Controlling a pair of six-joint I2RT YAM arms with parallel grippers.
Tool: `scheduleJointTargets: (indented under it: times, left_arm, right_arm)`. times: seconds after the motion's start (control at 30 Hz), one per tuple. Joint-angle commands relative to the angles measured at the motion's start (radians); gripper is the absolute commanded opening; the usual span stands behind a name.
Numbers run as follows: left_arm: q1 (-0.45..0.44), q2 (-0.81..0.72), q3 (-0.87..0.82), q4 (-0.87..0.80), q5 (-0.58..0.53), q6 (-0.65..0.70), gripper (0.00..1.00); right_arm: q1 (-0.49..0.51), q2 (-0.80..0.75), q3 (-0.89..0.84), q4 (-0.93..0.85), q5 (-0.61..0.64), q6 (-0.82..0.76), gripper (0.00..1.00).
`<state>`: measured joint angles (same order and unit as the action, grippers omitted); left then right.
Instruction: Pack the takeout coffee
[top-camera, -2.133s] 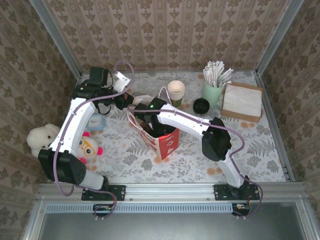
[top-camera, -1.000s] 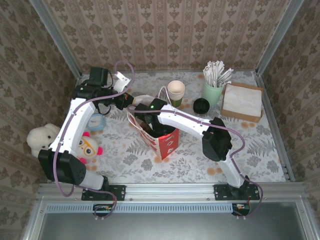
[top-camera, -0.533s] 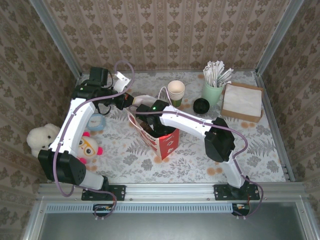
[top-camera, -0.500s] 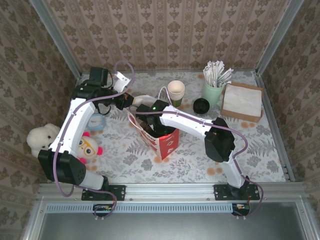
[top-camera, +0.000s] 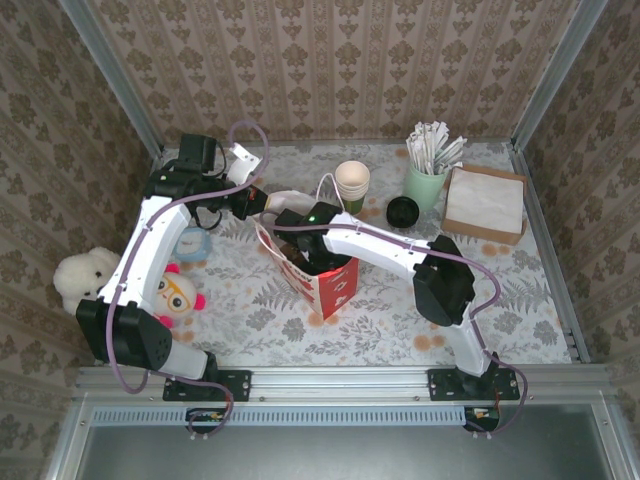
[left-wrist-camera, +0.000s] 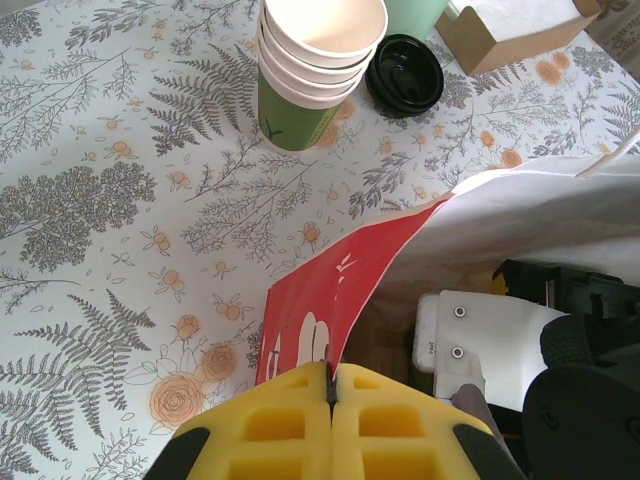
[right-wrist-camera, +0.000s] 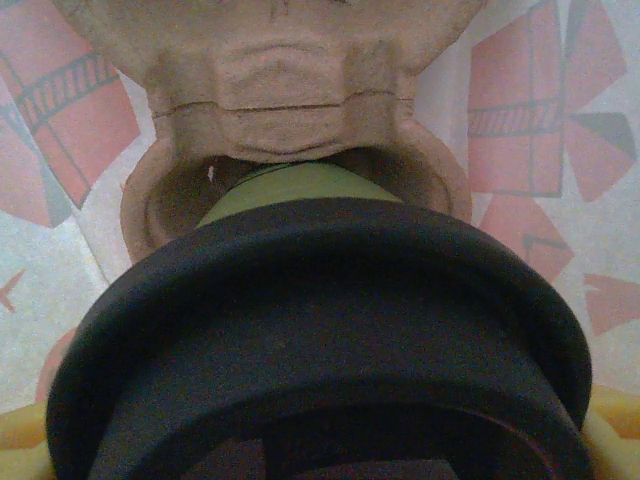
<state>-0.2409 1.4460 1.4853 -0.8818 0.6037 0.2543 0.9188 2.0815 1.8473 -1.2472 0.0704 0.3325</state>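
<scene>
Flowery table (top-camera: 250, 320): left gripper (left-wrist-camera: 330, 378) pinches the red bag (left-wrist-camera: 320, 300) tight while right gripper (right-wrist-camera: 315, 440), hugging the takeout coffee (right-wrist-camera: 310, 290), should lower it straight into the cardboard cup tray (right-wrist-camera: 290, 90).

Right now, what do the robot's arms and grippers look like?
The left arm and right arm have white links and black joints, each trailed by a mauve cable. A green light glows on the right wrist. The left fingers are yellow with square pockets; the right fingers are yellow too.
</scene>
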Motion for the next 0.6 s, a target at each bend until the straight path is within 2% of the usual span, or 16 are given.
scheduleJointTargets:
  times: [0.0, 0.57]
  left_arm:
    - [0.001, -0.029, -0.009, 0.016, 0.018, -0.002, 0.00]
    - [0.002, -0.027, -0.016, 0.017, 0.028, -0.013, 0.00]
  right_arm:
    - [-0.009, 0.011, -0.059, 0.062, -0.004, 0.020, 0.60]
    - [-0.012, 0.022, -0.124, 0.138, -0.024, 0.022, 0.59]
